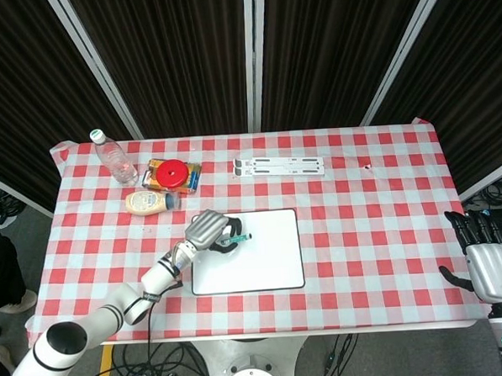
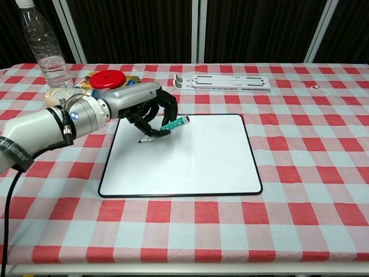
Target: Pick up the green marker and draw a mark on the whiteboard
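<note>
Surface: a table under a red-and-white checked cloth [image 1: 371, 232], filling the middle of the head view and nearly all of the chest view. Behind it, along the top of both views, dark pleated curtains [image 1: 168, 57] divided by pale metal posts [image 1: 251, 57]. Grey floor with loose black cables [image 1: 159, 370] at the bottom of the head view.

Centre of the table: a white rectangular whiteboard with a black rim [image 2: 190, 156], lying flat.

Over its upper left corner: the silver-backed left hand with black fingers [image 2: 144, 107], curled around a slim green marker [image 2: 173, 124]. The marker is tilted, its dark tip pointing down and left at the board; whether the tip touches cannot be told.

Lower right edge of the head view: the grey right hand [image 1: 491, 264], off the table, fingers spread and upright, holding nothing.

Upper left of the table: a clear plastic water bottle with a white cap [image 1: 113, 157]; near it a flat packet with a round red lid [image 1: 172, 173]; just below that a pale squeeze bottle lying on its side [image 1: 147, 201].

Upper centre: a white slotted plastic rack [image 1: 279, 166], lying flat.
</note>
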Robot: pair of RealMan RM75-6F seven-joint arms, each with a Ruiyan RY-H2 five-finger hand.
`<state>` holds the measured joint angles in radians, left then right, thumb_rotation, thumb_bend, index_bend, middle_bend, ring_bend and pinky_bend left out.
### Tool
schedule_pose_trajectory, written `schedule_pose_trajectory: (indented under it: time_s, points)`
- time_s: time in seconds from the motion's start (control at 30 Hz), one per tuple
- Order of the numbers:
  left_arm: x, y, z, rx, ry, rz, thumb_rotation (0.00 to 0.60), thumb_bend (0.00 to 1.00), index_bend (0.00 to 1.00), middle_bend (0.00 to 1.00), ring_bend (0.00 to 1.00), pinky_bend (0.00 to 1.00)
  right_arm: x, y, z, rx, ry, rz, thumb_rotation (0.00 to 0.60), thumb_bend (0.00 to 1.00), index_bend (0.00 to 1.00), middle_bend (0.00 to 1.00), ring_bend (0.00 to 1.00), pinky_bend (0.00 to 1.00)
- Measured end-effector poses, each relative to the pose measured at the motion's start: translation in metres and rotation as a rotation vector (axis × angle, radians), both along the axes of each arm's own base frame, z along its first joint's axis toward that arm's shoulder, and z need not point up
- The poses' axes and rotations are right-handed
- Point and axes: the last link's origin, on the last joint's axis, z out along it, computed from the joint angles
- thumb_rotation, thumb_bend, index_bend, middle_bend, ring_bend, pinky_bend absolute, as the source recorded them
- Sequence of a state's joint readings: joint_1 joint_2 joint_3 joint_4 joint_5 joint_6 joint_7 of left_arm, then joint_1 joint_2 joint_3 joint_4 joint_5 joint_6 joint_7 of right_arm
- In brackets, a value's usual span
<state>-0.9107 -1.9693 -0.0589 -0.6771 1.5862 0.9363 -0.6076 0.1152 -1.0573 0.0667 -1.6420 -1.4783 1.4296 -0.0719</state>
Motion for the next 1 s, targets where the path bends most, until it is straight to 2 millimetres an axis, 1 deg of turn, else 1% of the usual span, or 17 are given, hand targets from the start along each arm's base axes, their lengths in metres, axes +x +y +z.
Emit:
schedule_pose_trajectory:
  time_s: [0.07,0.23,0.27,0.33,0.4,0.53,0.63,0.7,0.8,1.0]
  points:
    - [0.003,-0.002,-0.004,-0.008,-0.007,0.003,0.600,0.49,0.55,0.57,0.73,0.86,-0.001,0.000,0.000,-0.001,0.000,-0.001,0.600,0.10,0.00,0.11,0.00,0.00]
    - [0.017,-0.005,-0.014,-0.030,-0.027,0.004,0.600,0.49,0.55,0.57,0.73,0.86,-0.004,0.002,0.003,-0.009,-0.001,-0.008,0.600,0.10,0.00,0.11,0.00,0.00]
    - [0.022,-0.007,-0.018,-0.039,-0.033,0.002,0.600,0.49,0.55,0.57,0.73,0.86,-0.004,0.003,0.004,-0.011,0.000,-0.010,0.600,0.10,0.00,0.11,0.00,0.00]
    - [0.038,-0.014,-0.027,-0.062,-0.052,-0.012,0.600,0.49,0.55,0.57,0.73,0.86,-0.006,0.004,0.005,-0.015,-0.001,-0.013,0.600,0.10,0.00,0.11,0.00,0.00]
    - [0.049,-0.018,-0.031,-0.073,-0.070,-0.026,0.600,0.49,0.55,0.57,0.73,0.86,-0.007,0.005,0.007,-0.019,-0.001,-0.015,0.600,0.10,0.00,0.11,0.00,0.00]
    - [0.074,-0.024,-0.033,-0.087,-0.123,-0.053,0.600,0.49,0.55,0.57,0.73,0.86,-0.008,0.005,0.010,-0.029,-0.005,-0.015,0.600,0.10,0.00,0.11,0.00,0.00]
    - [0.088,-0.021,-0.025,-0.064,-0.158,-0.062,0.600,0.49,0.55,0.57,0.73,0.86,-0.009,0.006,0.012,-0.035,-0.008,-0.009,0.600,0.10,0.00,0.11,0.00,0.00]
    - [0.090,-0.014,-0.016,-0.036,-0.165,-0.050,0.600,0.50,0.55,0.57,0.73,0.86,-0.009,0.006,0.013,-0.036,-0.008,-0.007,0.600,0.10,0.00,0.11,0.00,0.00]
    - [0.084,-0.006,-0.010,0.003,-0.137,-0.027,0.600,0.50,0.55,0.57,0.73,0.86,-0.009,0.006,0.012,-0.032,-0.012,-0.005,0.600,0.10,0.00,0.11,0.00,0.00]
    - [0.066,0.004,-0.008,0.056,-0.045,0.038,0.600,0.50,0.55,0.57,0.72,0.86,-0.010,0.005,0.009,-0.022,-0.017,-0.004,0.600,0.10,0.00,0.11,0.00,0.00]
